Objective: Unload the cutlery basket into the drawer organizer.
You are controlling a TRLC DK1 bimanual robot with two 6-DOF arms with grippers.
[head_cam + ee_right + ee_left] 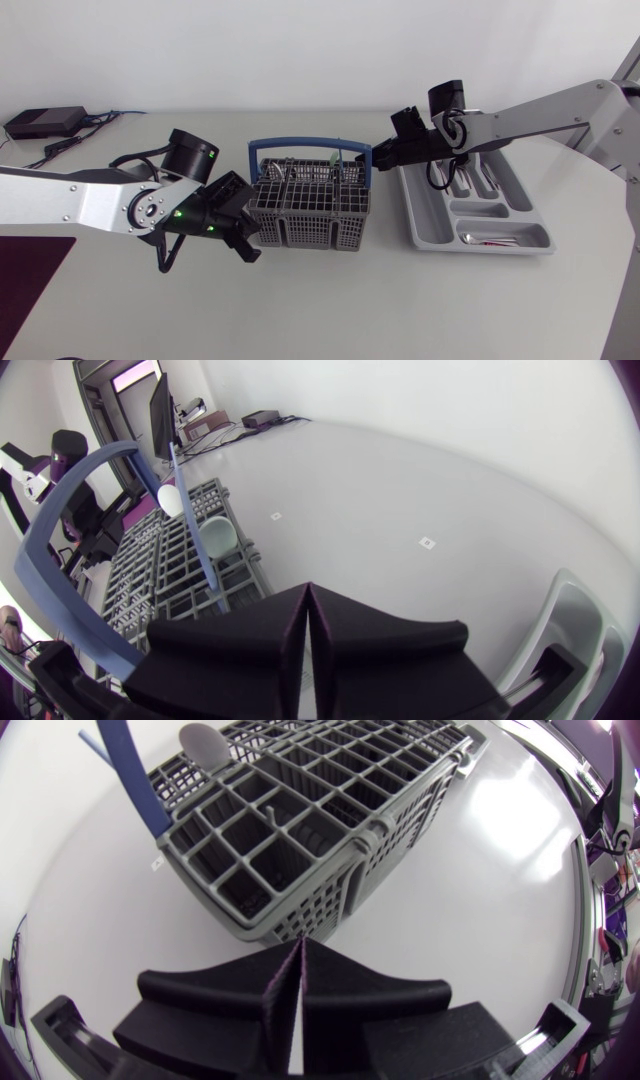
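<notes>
Unloading seemed between picks: cutlery basket (310, 205) stood mid-tabletop (300, 310), drawer organizer (418, 215) beside it. Left claw (250, 240), pressed together, sat at the basket's end; right claw (385, 157), likewise closed and empty, would need to spread over a spoon (170, 500).

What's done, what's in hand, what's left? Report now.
Done: some cutlery lies in the organizer. In hand: nothing; the left end effector and right end effector are shut empty by the basket. Left: spoons stand in the basket.
</notes>
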